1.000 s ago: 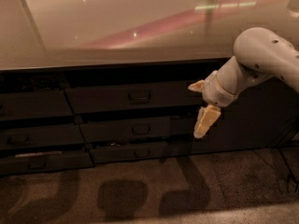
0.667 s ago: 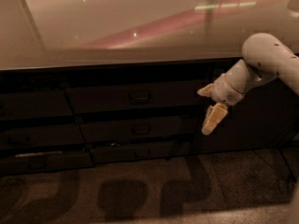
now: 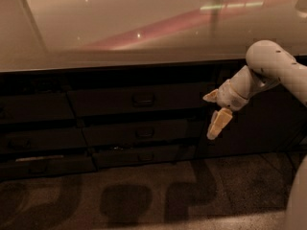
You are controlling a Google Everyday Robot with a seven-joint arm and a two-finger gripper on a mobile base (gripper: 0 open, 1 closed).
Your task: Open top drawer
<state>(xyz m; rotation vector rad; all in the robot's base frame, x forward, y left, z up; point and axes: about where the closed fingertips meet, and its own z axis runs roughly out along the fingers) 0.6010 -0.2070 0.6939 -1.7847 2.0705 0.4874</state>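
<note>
Arm (image 3: 273, 63) bends in from the right edge.
Gripper (image 3: 209, 118), right of the top drawer (image 3: 139, 98), fingers spread, holding nothing.

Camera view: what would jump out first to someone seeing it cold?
The pale robot arm at right stands out against the dark cabinetry. Its gripper hangs open and holds nothing, just right of the top drawer. That drawer looks shut, its small loop handle well left of the gripper. Above, the glossy countertop carries a pink streak of reflected light.
</note>
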